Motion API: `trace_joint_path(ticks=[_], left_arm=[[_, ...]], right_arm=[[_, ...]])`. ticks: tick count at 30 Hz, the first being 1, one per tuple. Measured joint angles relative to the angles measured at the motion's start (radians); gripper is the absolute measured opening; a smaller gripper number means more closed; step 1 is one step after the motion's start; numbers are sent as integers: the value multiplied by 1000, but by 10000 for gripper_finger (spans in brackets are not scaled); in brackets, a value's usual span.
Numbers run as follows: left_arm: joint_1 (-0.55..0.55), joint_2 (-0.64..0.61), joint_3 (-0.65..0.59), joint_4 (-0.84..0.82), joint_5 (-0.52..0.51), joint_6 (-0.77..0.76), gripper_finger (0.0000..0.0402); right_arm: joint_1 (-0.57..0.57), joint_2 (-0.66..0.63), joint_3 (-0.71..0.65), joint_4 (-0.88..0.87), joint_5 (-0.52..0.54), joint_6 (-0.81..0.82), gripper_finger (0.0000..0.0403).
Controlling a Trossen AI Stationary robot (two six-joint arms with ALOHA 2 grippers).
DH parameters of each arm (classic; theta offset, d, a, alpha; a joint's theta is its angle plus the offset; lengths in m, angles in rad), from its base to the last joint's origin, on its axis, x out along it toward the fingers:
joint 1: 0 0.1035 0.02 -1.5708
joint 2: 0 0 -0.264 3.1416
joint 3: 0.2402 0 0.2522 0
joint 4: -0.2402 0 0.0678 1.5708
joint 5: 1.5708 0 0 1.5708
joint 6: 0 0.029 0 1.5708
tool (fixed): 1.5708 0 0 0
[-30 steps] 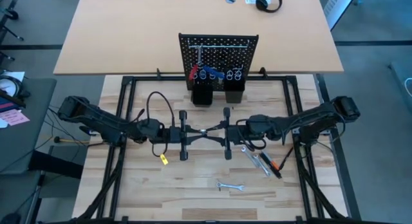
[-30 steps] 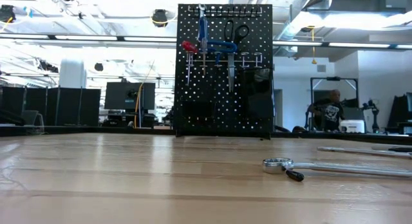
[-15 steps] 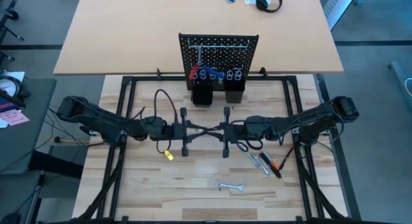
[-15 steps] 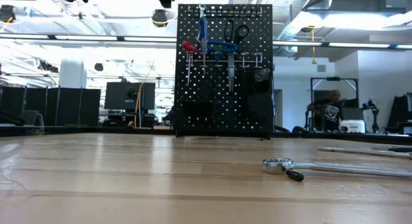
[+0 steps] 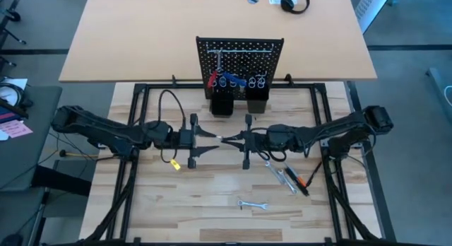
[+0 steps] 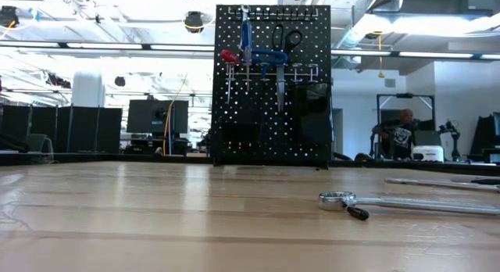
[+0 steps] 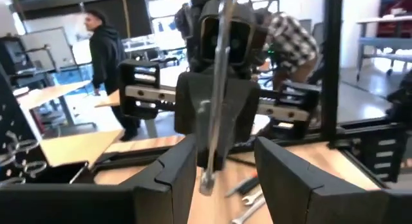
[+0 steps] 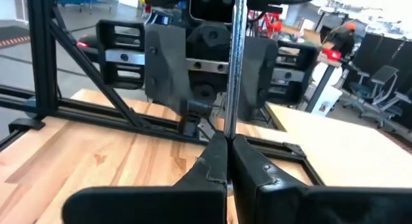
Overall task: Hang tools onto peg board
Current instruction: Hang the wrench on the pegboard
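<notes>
Handoff's happening mid-table: your left gripper (image 5: 209, 136) is partly open and closing, while your right gripper (image 5: 227, 139) is now pinching the wrench (image 8: 232, 63), peg board (image 5: 239, 55) next.

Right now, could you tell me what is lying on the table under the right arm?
Two silver wrenches and an orange-and-black tool lie beside the right arm; anything directly beneath it is covered.

One peg board (image 5: 239, 59); two cups (image 5: 221, 104); several wrenches (image 5: 252, 203); two end effectors (image 5: 205, 138).

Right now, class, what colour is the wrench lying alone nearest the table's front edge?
Silver; the wrench shows best in the high view.
</notes>
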Motion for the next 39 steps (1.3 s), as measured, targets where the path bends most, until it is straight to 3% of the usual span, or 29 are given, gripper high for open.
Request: trace_joint_path(ticks=[6,9,18,21,24,33,36,39], left_arm=[[-14,55,0,102,-26,4,146],[-27,59,0,107,-86,21,133],[-51,56,0,105,-114,53,19],[-57,56,0,107,-123,53,9],[-58,56,0,106,-136,44,5],[-58,41,-1,116,-141,21,2],[-58,27,-1,109,-141,19,1],[-58,27,-1,109,-142,18,1]], right_arm=[[0,55,27,-17,-3,-9,7],[0,58,33,-15,-5,-10,7],[0,56,35,-19,-9,-10,9],[0,56,35,-19,-9,-10,13],[1,56,35,-22,-9,-11,36],[-11,56,35,-65,-9,16,177],[-8,56,35,-59,-8,6,183],[-6,56,35,-53,-8,6,160]])
